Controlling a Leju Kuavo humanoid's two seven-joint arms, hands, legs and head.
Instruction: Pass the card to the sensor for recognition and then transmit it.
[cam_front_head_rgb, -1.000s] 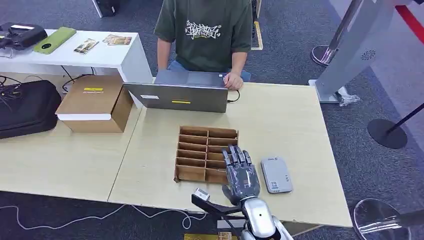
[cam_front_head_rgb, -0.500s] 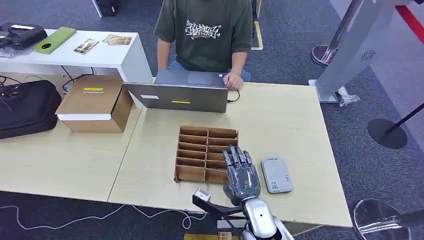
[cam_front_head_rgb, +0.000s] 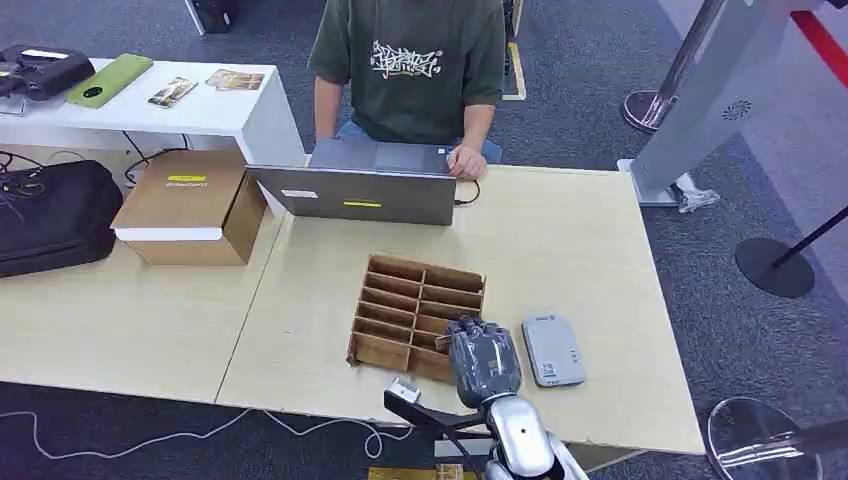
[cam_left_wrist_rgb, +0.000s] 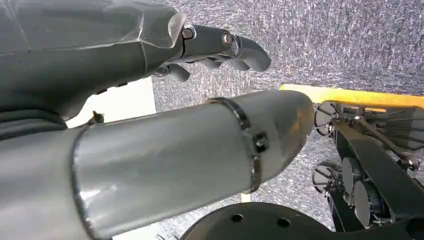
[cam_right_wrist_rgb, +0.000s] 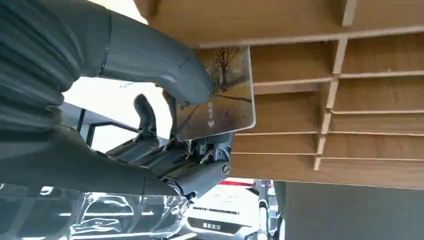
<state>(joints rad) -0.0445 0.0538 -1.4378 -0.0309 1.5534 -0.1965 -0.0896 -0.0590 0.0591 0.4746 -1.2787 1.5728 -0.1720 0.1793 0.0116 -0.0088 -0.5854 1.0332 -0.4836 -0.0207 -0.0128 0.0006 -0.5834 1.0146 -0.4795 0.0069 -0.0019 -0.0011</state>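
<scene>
A compartmented brown cardboard box lies mid-table, turned slightly askew. My right hand is over its near right corner with the fingers curled down into it. The right wrist view shows that hand pinching a picture card between thumb and fingers, the card partly lifted out of a slot of the box. The grey card sensor lies flat on the table just right of the hand. My left hand hangs beside the body over the carpet, fingers loose, holding nothing.
A person sits at the far side of the table behind a grey laptop. A closed cardboard carton and a black bag sit on the left. Bare tabletop lies beyond the sensor.
My right hand's fingers, stretched flat over the box before, have curled down and closed on a card. The box has twisted a little on the table.
</scene>
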